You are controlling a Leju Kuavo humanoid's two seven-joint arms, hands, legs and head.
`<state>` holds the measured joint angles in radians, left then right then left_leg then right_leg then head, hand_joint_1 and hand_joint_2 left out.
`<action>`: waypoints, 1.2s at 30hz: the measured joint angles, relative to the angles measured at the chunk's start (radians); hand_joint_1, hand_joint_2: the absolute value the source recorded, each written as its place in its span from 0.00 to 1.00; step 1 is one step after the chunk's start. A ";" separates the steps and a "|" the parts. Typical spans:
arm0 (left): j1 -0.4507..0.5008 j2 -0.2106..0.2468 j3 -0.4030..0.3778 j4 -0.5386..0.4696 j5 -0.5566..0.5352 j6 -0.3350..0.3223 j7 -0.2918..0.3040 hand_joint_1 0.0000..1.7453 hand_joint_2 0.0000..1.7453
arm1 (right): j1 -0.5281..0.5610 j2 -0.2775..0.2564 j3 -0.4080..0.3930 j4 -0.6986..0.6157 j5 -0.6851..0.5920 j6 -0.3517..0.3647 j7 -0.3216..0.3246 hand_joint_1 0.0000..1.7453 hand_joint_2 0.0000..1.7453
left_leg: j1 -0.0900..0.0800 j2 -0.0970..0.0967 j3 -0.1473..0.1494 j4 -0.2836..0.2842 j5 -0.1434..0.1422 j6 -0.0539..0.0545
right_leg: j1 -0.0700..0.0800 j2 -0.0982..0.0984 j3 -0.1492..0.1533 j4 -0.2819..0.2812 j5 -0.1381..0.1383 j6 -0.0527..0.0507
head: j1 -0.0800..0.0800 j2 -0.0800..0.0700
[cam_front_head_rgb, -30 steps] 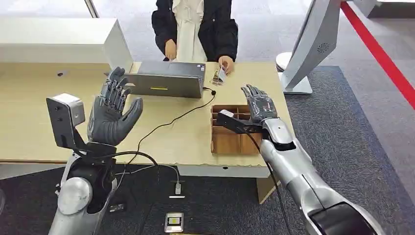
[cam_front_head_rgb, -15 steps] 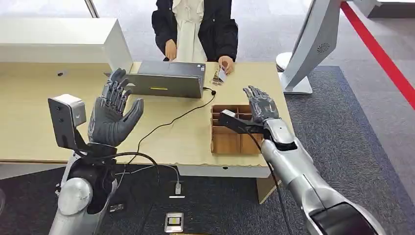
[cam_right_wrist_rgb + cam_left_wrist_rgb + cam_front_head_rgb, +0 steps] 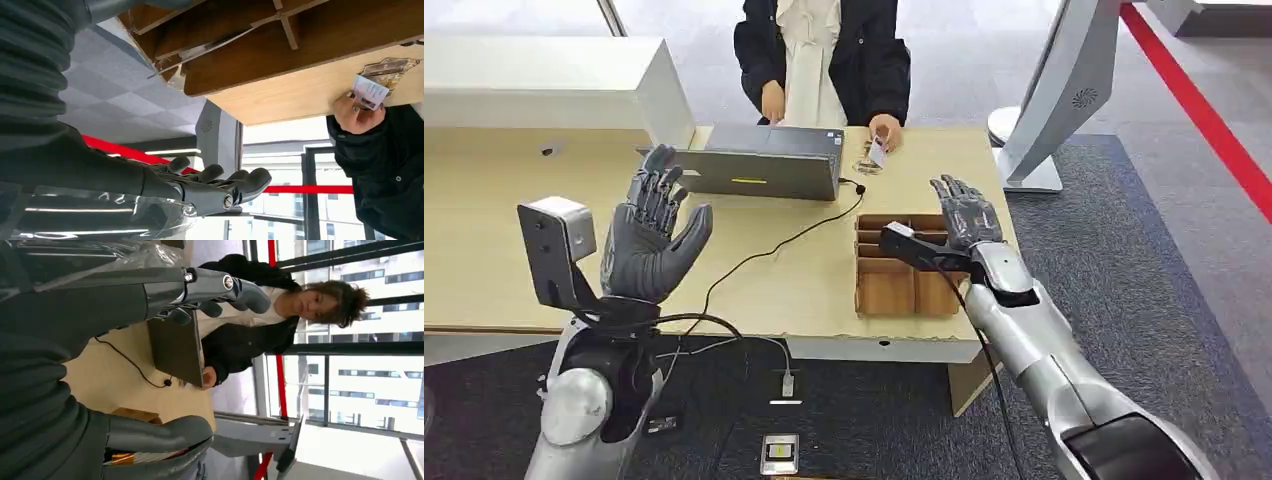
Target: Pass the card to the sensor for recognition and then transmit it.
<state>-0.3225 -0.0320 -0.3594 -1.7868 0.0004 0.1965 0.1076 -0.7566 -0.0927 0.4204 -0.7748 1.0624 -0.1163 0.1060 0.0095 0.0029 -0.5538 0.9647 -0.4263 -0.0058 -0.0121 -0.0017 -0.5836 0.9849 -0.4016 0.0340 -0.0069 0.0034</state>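
A person across the table holds a small white card (image 3: 877, 151) upright in one hand (image 3: 885, 130); the right wrist view shows the card (image 3: 368, 91) pinched in that hand over a clear packet on the table. The grey laptop sits at the far middle of the table, its cable running forward. My right hand (image 3: 963, 213) hovers open, palm down, over the cardboard divider box (image 3: 905, 281), well short of the card. My left hand (image 3: 650, 237) is raised open, fingers spread, in front of the laptop's left end. Both hands hold nothing.
A white cabinet (image 3: 544, 85) stands at the far left of the wooden table (image 3: 484, 250). A white kiosk stand (image 3: 1054, 100) rises at the right on the grey carpet. Cables and a small device (image 3: 780, 452) lie on the floor below the table edge.
My right hand has drifted slightly right and forward over the divider box. The left hand has barely shifted. The person's card stays near the packet.
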 joint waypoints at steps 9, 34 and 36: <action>0.013 0.001 0.000 -0.016 0.000 0.004 0.000 0.00 1.00 | 0.000 -0.003 0.000 0.000 0.000 0.000 -0.003 0.15 1.00 | 0.000 0.000 0.000 0.000 0.000 0.000 | 0.000 0.000 0.000 0.000 0.000 0.000 | 0.000 0.000; 0.013 0.002 0.000 -0.017 0.006 0.013 -0.003 0.00 1.00 | -0.004 -0.003 0.000 -0.002 -0.020 0.039 -0.026 1.00 1.00 | 0.000 0.000 0.000 0.000 0.000 0.000 | 0.000 0.000 0.000 0.000 0.000 0.000 | 0.000 0.000; 0.013 0.002 0.000 -0.017 0.006 0.013 -0.004 0.00 1.00 | -0.004 -0.004 -0.001 -0.003 -0.021 0.043 -0.026 1.00 1.00 | 0.000 0.000 0.000 0.000 0.000 0.000 | 0.000 0.000 0.000 0.000 0.000 0.000 | 0.000 0.000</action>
<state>-0.3097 -0.0298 -0.3597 -1.8036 0.0061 0.2094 0.1038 -0.7605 -0.0969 0.4196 -0.7782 1.0414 -0.0736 0.0797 0.0094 0.0029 -0.5537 0.9648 -0.4263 -0.0058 -0.0121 -0.0017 -0.5836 0.9849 -0.4016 0.0340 -0.0069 0.0034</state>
